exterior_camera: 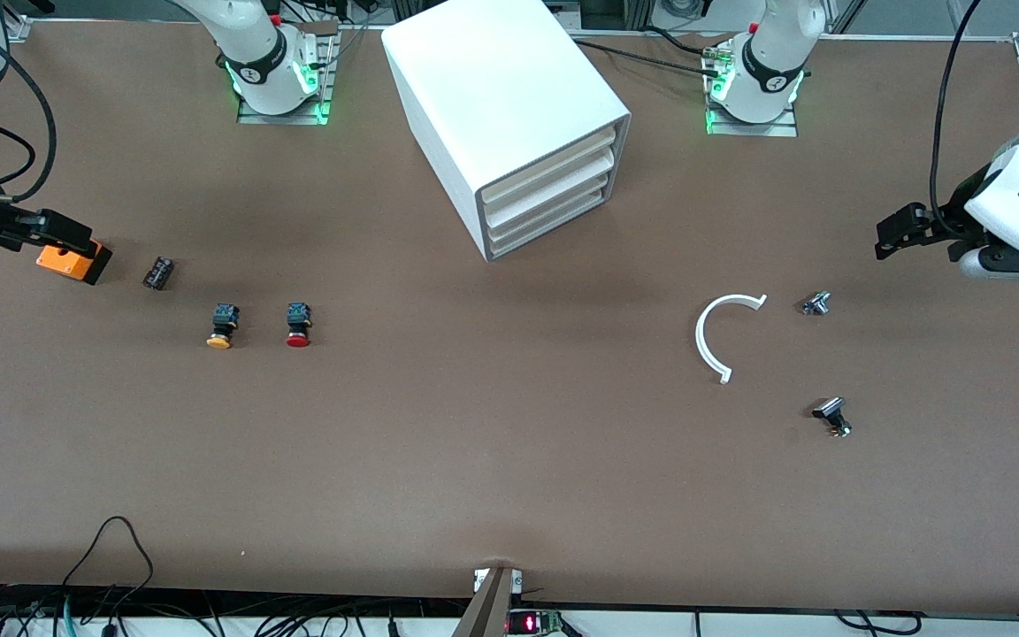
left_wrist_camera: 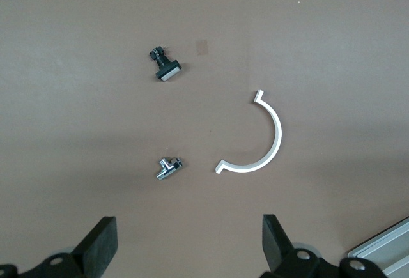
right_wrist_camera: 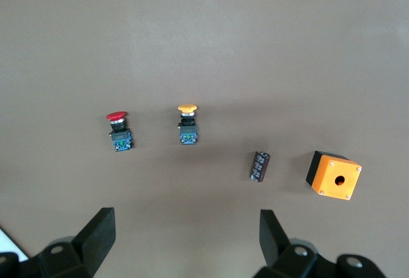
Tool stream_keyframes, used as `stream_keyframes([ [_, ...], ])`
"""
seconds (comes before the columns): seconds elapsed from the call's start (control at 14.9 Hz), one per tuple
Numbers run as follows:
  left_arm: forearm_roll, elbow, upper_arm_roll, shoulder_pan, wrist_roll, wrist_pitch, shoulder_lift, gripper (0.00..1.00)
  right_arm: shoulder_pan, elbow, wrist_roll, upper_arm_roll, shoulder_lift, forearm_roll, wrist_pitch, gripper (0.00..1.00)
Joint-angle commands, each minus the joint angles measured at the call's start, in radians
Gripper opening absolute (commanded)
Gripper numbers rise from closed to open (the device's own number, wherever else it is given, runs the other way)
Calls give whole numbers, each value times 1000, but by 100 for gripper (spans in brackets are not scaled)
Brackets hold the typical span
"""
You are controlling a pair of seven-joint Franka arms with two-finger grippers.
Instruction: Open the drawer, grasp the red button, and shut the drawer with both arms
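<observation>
The white cabinet (exterior_camera: 501, 97) stands between the arm bases, and its lowest drawer (exterior_camera: 550, 224) is shut like the two above it. The red-capped button (exterior_camera: 298, 325) (right_wrist_camera: 117, 128) lies on the table toward the right arm's end, beside a yellow-orange one (exterior_camera: 223, 326) (right_wrist_camera: 187, 123). My right gripper (exterior_camera: 65, 232) (right_wrist_camera: 187, 236) hangs open and holds nothing, over the table by the orange box. At the left arm's end my left gripper (exterior_camera: 895, 237) (left_wrist_camera: 190, 239) is open too, with nothing between its fingers, and hangs over the table near the small metal part.
An orange box (exterior_camera: 73, 262) and a black cylinder (exterior_camera: 157, 272) lie near the buttons. Toward the left arm's end are a white curved strip (exterior_camera: 715, 334), a small metal part (exterior_camera: 816, 303) and a black-capped part (exterior_camera: 831, 416).
</observation>
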Motion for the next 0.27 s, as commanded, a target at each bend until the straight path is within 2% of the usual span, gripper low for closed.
stream_keyframes([
  [0.0,-10,16,6,-3,11,-23,5,100,-1,-92,-21,-3,-76,-13,40,100],
  [0.2,-10,16,6,-2,11,-23,5,100,-1,-91,-36,-9,-76,-13,36,100],
])
